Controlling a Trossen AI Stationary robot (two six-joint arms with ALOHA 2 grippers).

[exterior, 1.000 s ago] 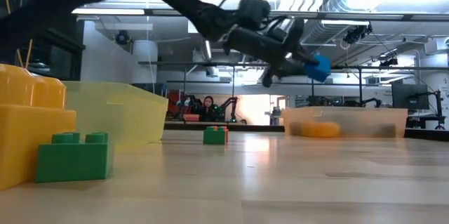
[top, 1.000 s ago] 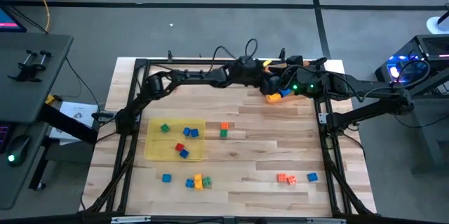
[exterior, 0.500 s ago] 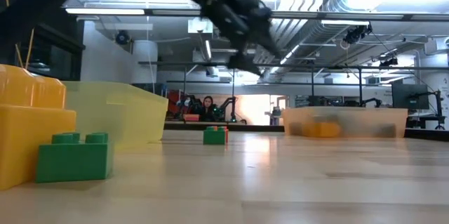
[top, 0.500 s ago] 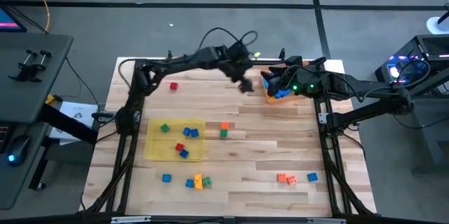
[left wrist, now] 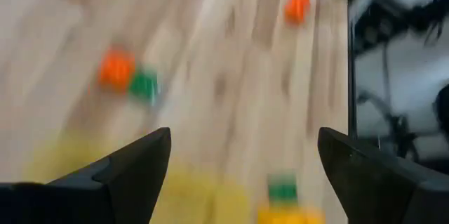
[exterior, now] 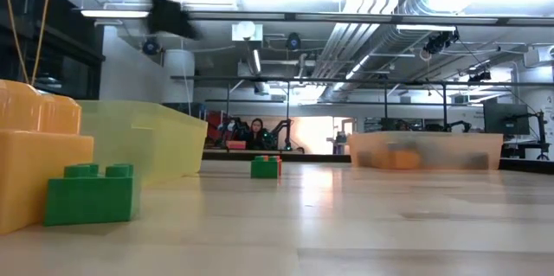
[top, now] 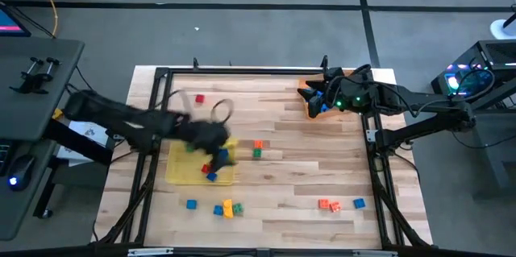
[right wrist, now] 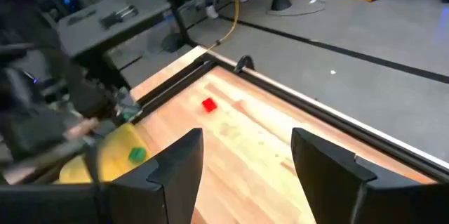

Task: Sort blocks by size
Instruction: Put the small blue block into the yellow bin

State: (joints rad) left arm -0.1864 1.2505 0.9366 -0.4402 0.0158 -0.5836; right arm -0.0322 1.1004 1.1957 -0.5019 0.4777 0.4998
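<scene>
The left pincer (top: 219, 157) hangs over the yellow tray (top: 179, 175), its fingers (left wrist: 130, 175) spread wide with nothing between them, as the left wrist view shows. The right pincer (top: 313, 96) waits at the bench's far right corner, above the orange tray (top: 304, 84); its fingers (right wrist: 181, 164) stand apart and no block shows between them.

Taking the yellow tray as the landmark, the sorting looks about half done. Inside the tray lie a green block (top: 189, 147) and a few blue blocks (top: 211, 176), with a red one partly hidden under the left arm. A blue block (top: 324, 107) sits in the orange tray, well apart from the yellow one, under the right pincer.

Plenty is left on the bare bench (top: 306, 168). Just beside the yellow tray, on its right, sit an orange block (top: 258, 144) and a green one (top: 256, 153), touching. Near the tray's front edge lie a single blue block (top: 191, 204) and a cluster of blue, yellow and green (top: 228, 208). Behind the tray rests a lone red block (top: 200, 99). Well to the tray's right, toward the front, are orange blocks (top: 328, 205) and a blue one (top: 359, 203).

By my reckoning some nine or ten blocks remain to be placed. Which tray takes which size I cannot tell from here.
</scene>
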